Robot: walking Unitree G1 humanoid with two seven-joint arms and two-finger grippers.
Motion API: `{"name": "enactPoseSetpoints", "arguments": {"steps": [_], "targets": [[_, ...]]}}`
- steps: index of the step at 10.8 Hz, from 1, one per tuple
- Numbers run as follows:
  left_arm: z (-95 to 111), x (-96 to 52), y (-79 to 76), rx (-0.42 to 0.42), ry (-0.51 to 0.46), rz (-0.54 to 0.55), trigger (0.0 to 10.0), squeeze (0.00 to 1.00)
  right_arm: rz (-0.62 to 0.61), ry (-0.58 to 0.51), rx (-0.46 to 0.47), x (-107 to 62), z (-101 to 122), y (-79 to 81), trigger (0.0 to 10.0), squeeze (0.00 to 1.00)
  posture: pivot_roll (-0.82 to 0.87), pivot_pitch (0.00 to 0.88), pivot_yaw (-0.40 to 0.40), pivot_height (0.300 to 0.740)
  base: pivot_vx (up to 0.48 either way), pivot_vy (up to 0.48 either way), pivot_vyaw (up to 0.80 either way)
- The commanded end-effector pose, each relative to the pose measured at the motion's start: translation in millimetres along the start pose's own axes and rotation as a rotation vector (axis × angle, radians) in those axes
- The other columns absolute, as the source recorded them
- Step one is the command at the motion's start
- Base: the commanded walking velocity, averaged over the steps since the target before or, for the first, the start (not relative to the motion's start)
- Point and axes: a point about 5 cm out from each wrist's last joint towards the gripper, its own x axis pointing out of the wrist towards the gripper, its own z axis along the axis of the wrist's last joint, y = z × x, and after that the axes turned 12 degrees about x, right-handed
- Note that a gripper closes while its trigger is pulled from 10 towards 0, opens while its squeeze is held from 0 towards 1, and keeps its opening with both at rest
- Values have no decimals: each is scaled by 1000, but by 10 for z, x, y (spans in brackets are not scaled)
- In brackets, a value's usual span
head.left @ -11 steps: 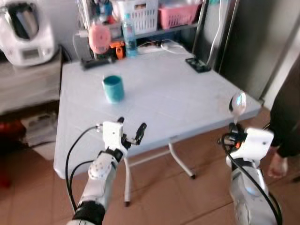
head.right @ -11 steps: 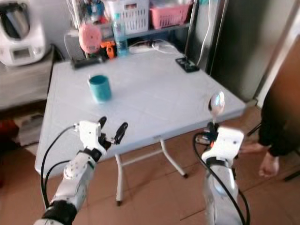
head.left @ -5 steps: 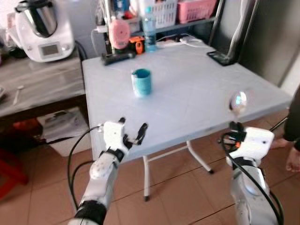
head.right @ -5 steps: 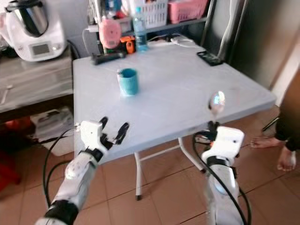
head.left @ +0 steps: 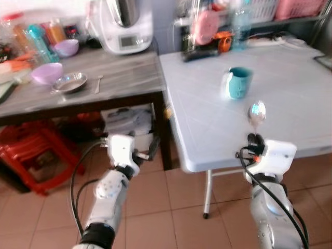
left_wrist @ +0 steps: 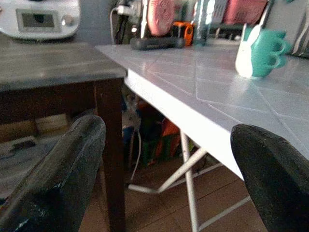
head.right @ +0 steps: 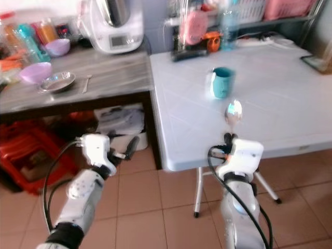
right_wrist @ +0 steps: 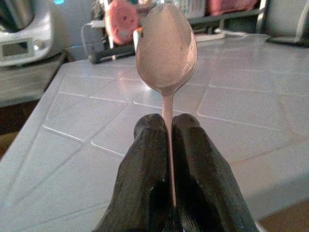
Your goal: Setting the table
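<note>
My right gripper (head.left: 252, 139) is shut on a metal spoon (head.left: 257, 112), held upright at the near edge of the white folding table (head.left: 290, 104); its bowl (right_wrist: 166, 46) rises above the closed fingers (right_wrist: 145, 193). A teal mug (head.left: 239, 82) stands on the table beyond the spoon. My left gripper (head.left: 142, 153) is open and holds nothing, low before the gap between the white table and a dark wooden side table (head.left: 83, 96). Seen from the left wrist, the teal mug (left_wrist: 263, 46) stands past the white table's edge (left_wrist: 193, 116).
The wooden side table carries a purple bowl (head.left: 45, 72), a metal dish (head.left: 69, 82), a small spoon (head.left: 98, 83), a white kitchen appliance (head.left: 122, 23) and bottles. A red stool (head.left: 36, 155) stands under it. A bottle, a pink item and baskets crowd the white table's far edge.
The camera has swung left: the white table has slid to the right of the picture and the wooden side table has come into view. The spoon stays gripped; the left gripper stays open.
</note>
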Motion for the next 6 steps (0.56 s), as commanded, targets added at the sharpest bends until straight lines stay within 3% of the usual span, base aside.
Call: {"name": "enactPoseSetpoints", "arguments": {"steps": [1, 6], "targets": [[20, 2, 79, 26, -1, 13, 10000, 0, 21, -23, 13, 18, 48, 71, 10000, 0, -113, 0, 58, 740, 0, 480, 0], [9, 0, 70, 29, 2, 9, 10000, 0, 30, -28, 15, 28, 47, 83, 10000, 0, -113, 0, 57, 740, 0, 480, 0]]}}
